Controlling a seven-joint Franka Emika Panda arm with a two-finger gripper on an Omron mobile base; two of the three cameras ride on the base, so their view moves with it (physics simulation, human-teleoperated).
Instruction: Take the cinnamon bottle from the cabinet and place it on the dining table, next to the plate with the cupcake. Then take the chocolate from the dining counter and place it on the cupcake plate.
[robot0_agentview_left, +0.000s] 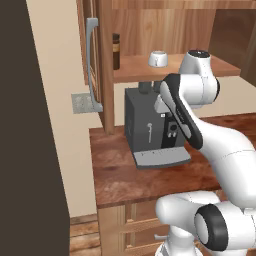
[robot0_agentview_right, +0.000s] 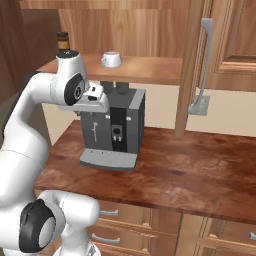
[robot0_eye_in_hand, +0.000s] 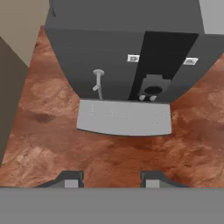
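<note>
Cinnamon bottle (robot0_agentview_left: 116, 51) on the cabinet (robot0_agentview_left: 145, 30) shelf, above the coffee machine (robot0_agentview_left: 150, 125).

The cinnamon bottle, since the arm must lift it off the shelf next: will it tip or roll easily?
The cinnamon bottle stands upright, tall and narrow, so a sideways nudge would probably tip it. Being round, it would likely roll along the shelf once down. It looks rigid, so the open gripper can probably squeeze it firmly.

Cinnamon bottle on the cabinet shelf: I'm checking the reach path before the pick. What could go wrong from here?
The cinnamon bottle stands far back at the shelf's end beside the open cabinet door, so the arm could clip the door or its handle. The white cup shares the shelf and might be knocked. The gripper, open and empty, points down at the coffee machine below the shelf; rising from there could graze the machine or the shelf edge.
</note>
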